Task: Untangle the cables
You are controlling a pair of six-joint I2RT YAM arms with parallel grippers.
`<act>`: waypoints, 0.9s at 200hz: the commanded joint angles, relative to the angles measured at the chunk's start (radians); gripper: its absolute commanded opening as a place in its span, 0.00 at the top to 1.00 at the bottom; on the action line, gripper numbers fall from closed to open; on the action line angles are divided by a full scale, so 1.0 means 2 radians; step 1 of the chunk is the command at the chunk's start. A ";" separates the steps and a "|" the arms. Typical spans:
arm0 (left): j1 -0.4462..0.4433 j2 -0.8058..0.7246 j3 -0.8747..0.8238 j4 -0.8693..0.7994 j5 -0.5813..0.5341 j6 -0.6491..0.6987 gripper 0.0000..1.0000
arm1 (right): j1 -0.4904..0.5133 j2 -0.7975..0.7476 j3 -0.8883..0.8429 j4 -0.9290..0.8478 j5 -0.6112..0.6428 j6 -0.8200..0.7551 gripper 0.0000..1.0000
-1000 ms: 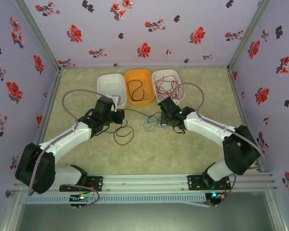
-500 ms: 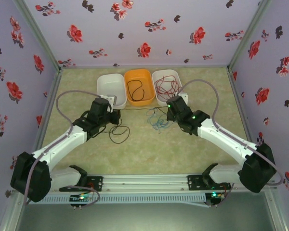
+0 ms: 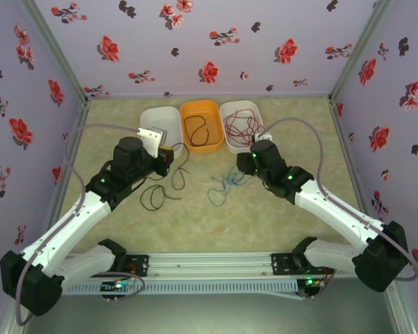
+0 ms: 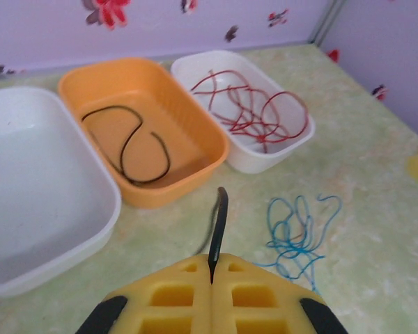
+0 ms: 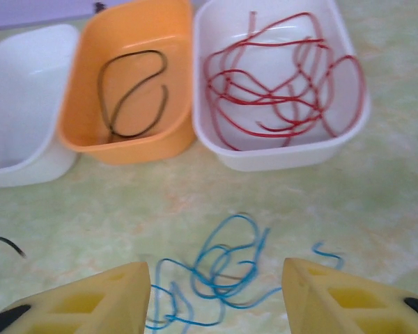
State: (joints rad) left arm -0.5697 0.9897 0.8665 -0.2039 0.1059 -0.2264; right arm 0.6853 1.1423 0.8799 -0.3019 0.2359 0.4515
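Note:
My left gripper (image 4: pixel 212 268) is shut on a black cable (image 4: pixel 219 223), which sticks out from between its yellow pads. In the top view that gripper (image 3: pixel 168 158) hovers near the bins, and the cable's slack lies in loops (image 3: pixel 159 189) on the table below it. A light blue cable (image 5: pixel 223 268) lies in a loose tangle on the table, free of the black one. My right gripper (image 5: pixel 216 275) hangs open well above it, a finger on either side, touching nothing. In the top view the blue cable (image 3: pixel 223 186) sits between the two arms.
Three bins stand in a row at the back. The left one is an empty white bin (image 3: pixel 157 115). An orange bin (image 3: pixel 202 104) holds a black cable (image 5: pixel 129 90). The right white bin (image 3: pixel 240 104) holds red cables (image 5: pixel 279 90). Floral walls close in the table.
The right gripper has opened and let go of the black cable, and the blue cable now lies alone on the table. The left gripper has lifted the black cable higher.

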 commanded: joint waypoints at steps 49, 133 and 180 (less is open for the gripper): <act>-0.004 -0.013 0.023 0.011 0.050 0.038 1.00 | -0.001 0.016 -0.022 0.196 -0.196 -0.060 0.38; -0.004 0.004 0.021 0.052 0.056 0.030 1.00 | -0.001 0.142 0.039 0.277 -0.257 -0.051 0.37; -0.003 0.015 0.032 0.079 0.053 0.025 1.00 | -0.001 0.184 0.057 0.282 -0.234 -0.039 0.36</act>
State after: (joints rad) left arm -0.5724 1.0073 0.8860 -0.1127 0.2035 -0.1802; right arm 0.6853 1.4849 0.9569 0.2165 -0.2401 0.3515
